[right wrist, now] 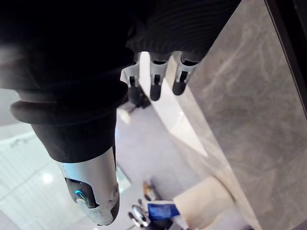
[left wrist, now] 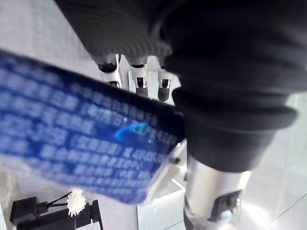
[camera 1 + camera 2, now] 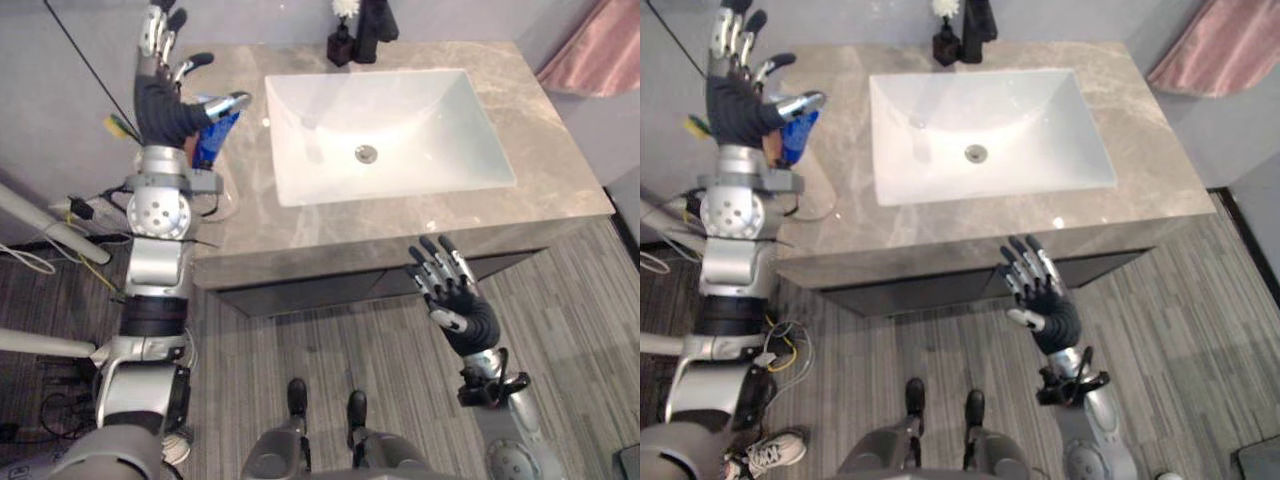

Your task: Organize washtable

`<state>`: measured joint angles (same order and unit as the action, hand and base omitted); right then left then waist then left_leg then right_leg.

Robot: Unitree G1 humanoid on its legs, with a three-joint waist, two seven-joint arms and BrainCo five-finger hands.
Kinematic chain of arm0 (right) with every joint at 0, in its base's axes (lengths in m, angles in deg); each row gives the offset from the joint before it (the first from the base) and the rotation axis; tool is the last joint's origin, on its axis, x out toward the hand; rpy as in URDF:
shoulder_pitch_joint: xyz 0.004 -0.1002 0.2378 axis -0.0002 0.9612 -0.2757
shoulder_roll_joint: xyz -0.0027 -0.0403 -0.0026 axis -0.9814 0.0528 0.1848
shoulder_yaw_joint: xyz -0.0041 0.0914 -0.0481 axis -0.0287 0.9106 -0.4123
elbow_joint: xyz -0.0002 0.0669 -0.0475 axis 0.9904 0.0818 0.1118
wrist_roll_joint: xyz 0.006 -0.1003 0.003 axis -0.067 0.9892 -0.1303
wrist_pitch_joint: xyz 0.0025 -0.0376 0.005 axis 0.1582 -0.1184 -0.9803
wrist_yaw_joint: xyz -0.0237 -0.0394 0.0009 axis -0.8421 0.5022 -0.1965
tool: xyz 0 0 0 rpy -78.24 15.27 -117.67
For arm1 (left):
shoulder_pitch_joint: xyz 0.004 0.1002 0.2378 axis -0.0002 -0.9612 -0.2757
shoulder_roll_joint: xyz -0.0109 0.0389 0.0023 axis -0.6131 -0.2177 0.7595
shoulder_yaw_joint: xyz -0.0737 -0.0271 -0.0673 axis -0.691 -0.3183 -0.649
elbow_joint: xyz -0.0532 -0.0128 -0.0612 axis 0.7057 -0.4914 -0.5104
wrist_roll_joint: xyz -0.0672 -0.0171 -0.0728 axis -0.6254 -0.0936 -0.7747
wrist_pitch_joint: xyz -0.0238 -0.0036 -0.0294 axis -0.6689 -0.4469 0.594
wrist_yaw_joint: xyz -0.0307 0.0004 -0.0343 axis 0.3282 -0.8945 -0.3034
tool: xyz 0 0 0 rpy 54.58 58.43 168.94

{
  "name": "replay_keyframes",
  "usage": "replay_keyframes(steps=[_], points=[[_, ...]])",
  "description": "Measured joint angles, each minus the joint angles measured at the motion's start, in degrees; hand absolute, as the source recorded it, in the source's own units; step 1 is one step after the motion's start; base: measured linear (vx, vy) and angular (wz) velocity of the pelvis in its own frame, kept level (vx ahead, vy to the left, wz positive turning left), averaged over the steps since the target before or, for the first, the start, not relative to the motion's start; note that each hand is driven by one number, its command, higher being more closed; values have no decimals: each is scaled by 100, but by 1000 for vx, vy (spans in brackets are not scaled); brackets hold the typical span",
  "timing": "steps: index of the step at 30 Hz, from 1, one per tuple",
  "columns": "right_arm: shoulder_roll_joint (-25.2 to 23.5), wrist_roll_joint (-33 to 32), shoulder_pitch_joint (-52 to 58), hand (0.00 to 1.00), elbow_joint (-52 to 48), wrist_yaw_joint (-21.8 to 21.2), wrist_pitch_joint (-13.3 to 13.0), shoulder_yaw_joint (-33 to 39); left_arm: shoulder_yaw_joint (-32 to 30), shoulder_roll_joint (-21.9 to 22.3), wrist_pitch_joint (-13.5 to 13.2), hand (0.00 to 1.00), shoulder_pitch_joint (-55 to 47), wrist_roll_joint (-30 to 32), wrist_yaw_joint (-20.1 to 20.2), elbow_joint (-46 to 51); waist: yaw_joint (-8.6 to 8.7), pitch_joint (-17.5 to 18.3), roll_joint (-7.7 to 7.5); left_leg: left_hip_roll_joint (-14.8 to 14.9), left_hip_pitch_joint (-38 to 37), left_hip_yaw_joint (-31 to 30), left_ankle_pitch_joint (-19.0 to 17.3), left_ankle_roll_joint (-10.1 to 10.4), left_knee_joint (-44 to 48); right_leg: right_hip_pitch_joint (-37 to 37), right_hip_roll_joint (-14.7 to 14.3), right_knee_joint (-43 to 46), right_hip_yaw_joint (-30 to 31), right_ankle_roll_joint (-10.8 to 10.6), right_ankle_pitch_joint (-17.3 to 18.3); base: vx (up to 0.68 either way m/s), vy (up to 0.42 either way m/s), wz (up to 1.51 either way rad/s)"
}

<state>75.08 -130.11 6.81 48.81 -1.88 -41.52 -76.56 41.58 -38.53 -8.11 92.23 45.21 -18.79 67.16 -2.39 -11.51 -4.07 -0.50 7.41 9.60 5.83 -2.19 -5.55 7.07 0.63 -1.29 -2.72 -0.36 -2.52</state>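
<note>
**Task item.** A blue packet (image 3: 213, 140) is at the left end of the worktop (image 3: 560, 150), over the grey stone surface and well to the left of the white basin (image 3: 400, 110). It sits against the palm side of the left robot hand (image 3: 160, 105). Whether its lower edge touches the worktop cannot be told. In the left wrist view the packet lies slantwise across the palm, in front of the fingers (image 2: 139, 81).

**Left robot hand.** It is raised over the worktop's left end with the fingers pointing away from the robot, nearly straight and slightly spread. The thumb (image 3: 230, 102) is held open over the packet, not pinning it to the palm. Finding: open by the blue packet, not grasping it, fingers not wrapped round it.

**Right robot hand.** The right robot hand (image 3: 455, 295) hangs over the striped floor, just before the worktop's front edge and below the basin's right half. It is apart from the edge, with the palm toward the worktop. The right wrist view shows its fingers (image 1: 153, 86) straight and side by side. Finding: released, holding nothing, touching nothing.

**Other fixtures.** A black faucet (image 3: 375, 30) stands behind the basin at the rear edge. A dark bottle (image 3: 341, 45) with a white tuft on top is just beside it on the left. The drain (image 3: 366, 153) lies in the middle of the basin floor.
</note>
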Motion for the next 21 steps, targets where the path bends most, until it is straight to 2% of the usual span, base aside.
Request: replay_keyframes(steps=[10, 14, 21], points=[[66, -42, 0, 0, 1, 96, -2, -8, 139, 0, 31, 0, 170, -78, -71, -169, 11, 25, 2, 19, -9, 79, 0, -2, 0, 28, -25, -10, 111, 4, -45, 6, 15, -6], [62, -42, 27, 0, 43, 93, -2, -9, 138, -42, 33, 0, 178, -76, -71, -153, 9, 262, 23, 15, -16, 58, 0, -2, 1, 1, -26, -39, 98, 4, -45, 23, 15, 2], [59, -46, 56, 0, 177, 91, -2, -18, 95, -919, -44, 0, 476, -244, -102, 123, -23, 421, 165, -1, -154, -109, 2, 2, -27, -203, -14, -65, -58, 25, -22, -1, 20, 11]])
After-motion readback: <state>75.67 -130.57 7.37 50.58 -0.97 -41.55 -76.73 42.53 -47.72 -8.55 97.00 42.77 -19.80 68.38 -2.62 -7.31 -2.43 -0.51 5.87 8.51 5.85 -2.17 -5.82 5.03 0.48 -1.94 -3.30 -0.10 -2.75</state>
